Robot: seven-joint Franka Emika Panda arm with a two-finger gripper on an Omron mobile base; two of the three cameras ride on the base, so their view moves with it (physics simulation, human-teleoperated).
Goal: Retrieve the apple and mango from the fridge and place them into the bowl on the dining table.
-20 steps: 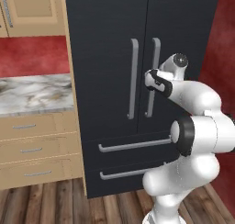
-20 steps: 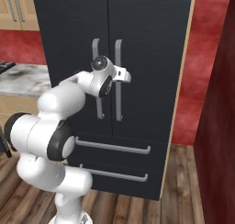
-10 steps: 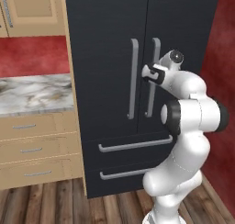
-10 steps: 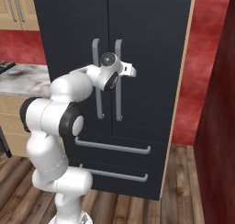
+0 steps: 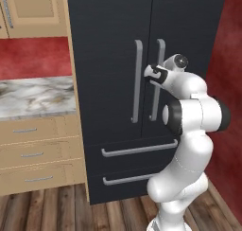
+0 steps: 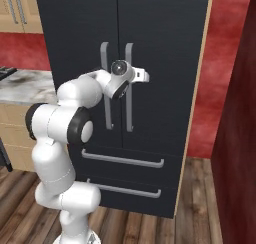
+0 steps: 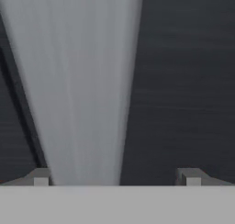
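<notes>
The tall black fridge [image 5: 108, 45] stands with both doors shut, so the apple and mango are hidden. The bowl and the dining table are out of view. My gripper [image 5: 152, 74] is up against the right door's long grey bar handle [image 5: 159, 59], about a third of the way down it. From the right base view the hand [image 6: 142, 77] sits just right of that handle [image 6: 129, 108]. In the hand view the handle [image 7: 82, 81] runs between my open fingertips [image 7: 40, 176], nearer the left one; the gripper [image 7: 114, 177] is open and holds nothing.
A marble counter [image 5: 33, 97] on tan drawers adjoins the fridge's left side, with wooden cabinets [image 5: 33, 12] above. Two fridge drawers with bar handles [image 5: 139, 149] lie below the doors. A dark red wall [image 6: 240, 113] closes in on the right. Wooden floor lies in front.
The arm has stretched forward and its elbow has swung up; the hand has closed in on the right door handle. The jaws stayed open.
</notes>
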